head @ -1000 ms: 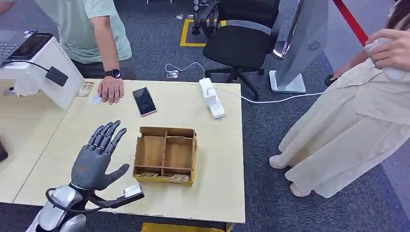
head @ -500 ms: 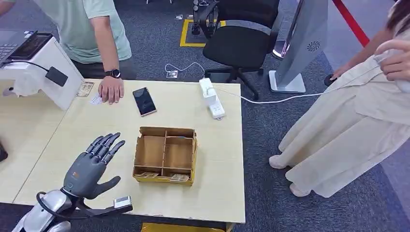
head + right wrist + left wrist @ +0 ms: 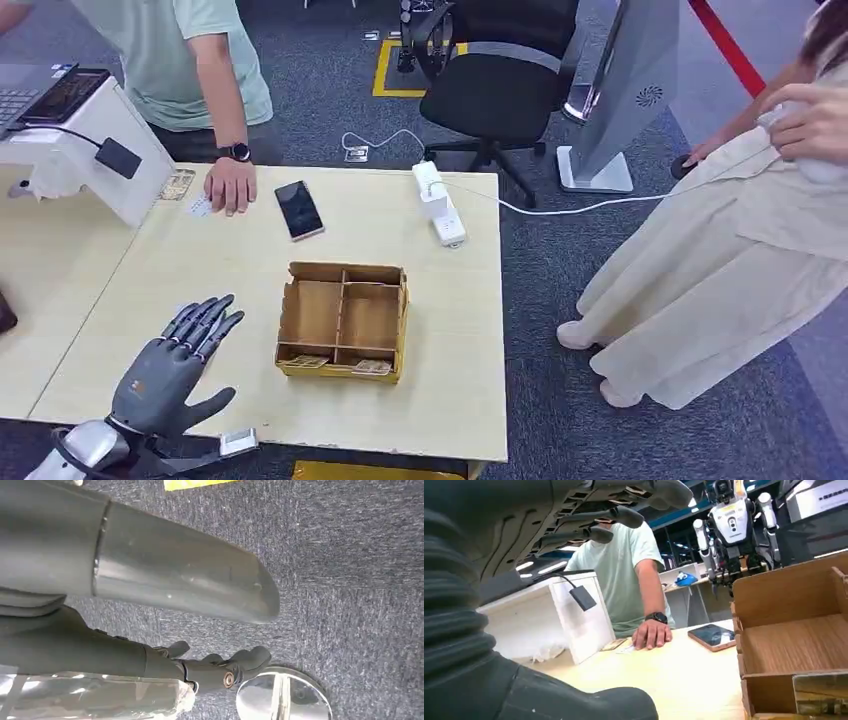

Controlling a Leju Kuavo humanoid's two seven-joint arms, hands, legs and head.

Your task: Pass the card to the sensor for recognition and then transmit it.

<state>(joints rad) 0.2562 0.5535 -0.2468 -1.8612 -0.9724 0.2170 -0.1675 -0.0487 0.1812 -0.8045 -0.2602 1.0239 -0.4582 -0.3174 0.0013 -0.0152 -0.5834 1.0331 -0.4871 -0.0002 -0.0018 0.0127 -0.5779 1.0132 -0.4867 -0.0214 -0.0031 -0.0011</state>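
Grey carpet all round; pale wooden table [image 3: 440, 400] in the middle. Left hand [image 3: 170, 365] hovers over the table's near-left part, palm down, fingers spread, holding nothing. At 3 o'clock from it, a divided cardboard box [image 3: 343, 318]; cards [image 3: 340, 364] stand in its near compartments. At 12 o'clock, a person's hand [image 3: 230, 186] rests on the table beside a small card [image 3: 198, 207]; a phone [image 3: 298, 209] lies just right of it. White sensor stand [image 3: 95, 145] at 11 o'clock. Right hand [image 3: 220, 667] hangs above the carpet, fingers extended, holding nothing I can make out.
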